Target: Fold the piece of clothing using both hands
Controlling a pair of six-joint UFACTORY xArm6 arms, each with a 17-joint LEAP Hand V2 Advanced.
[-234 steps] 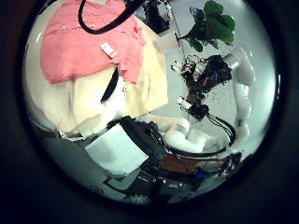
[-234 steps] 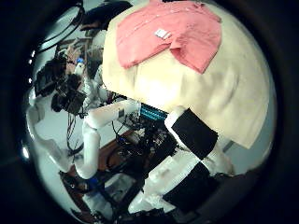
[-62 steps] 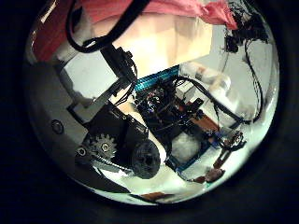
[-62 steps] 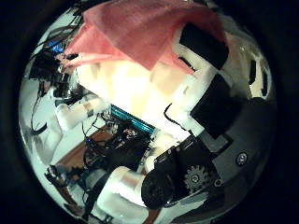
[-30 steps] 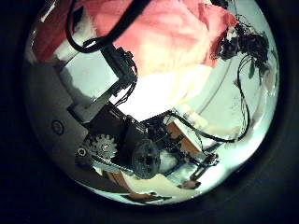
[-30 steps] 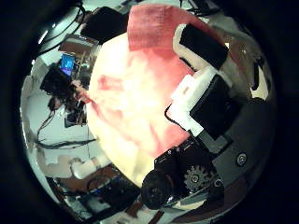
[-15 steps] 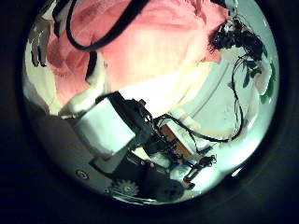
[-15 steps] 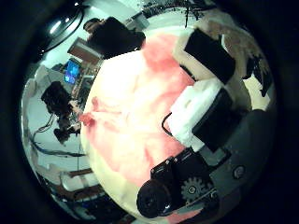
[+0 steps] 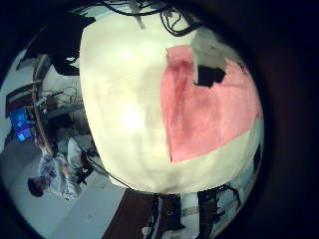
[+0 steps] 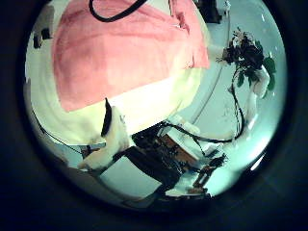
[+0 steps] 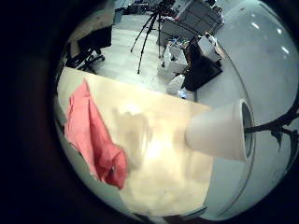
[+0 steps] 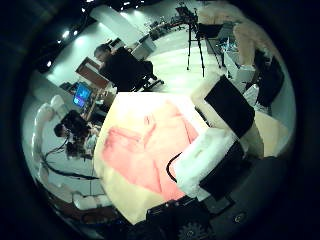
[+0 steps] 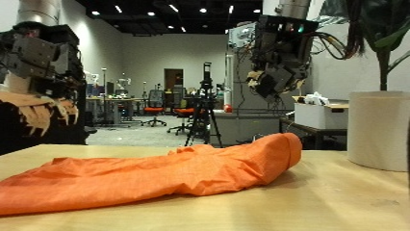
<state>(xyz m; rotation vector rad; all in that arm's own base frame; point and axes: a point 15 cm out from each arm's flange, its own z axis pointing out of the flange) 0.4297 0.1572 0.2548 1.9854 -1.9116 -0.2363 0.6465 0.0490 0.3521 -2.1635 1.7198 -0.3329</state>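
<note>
Nearest you in the outside view, the garment [image 13: 166, 173] lies on the tan table [image 13: 308, 207] as a long, low, orange-pink heap, running from about 8 o'clock at the near edge to a rounded, raised end near 3 o'clock. Nothing touches it. Just beyond that raised end, at 3 o'clock, a white pot [image 13: 379, 130] stands on the table, apart from the cloth. Farther back and higher, your left hand [image 13: 36, 72] hangs at 10 o'clock and your right hand [image 13: 275, 63] at 1 o'clock, both well above the table and clear of the garment. Each hand's fingers hang loose and uncurled, holding nothing. From the left palm's thumb side, the garment [image 10: 125, 53] shows spread flat across the table [image 10: 149, 106], and from its little finger side it covers one part of the table top as a smooth sheet [image 9: 204, 110]. From the right palm's little finger side, the cloth [image 11: 93, 135] lies along one table edge, with the pot [image 11: 220, 131] at the far side.
</note>
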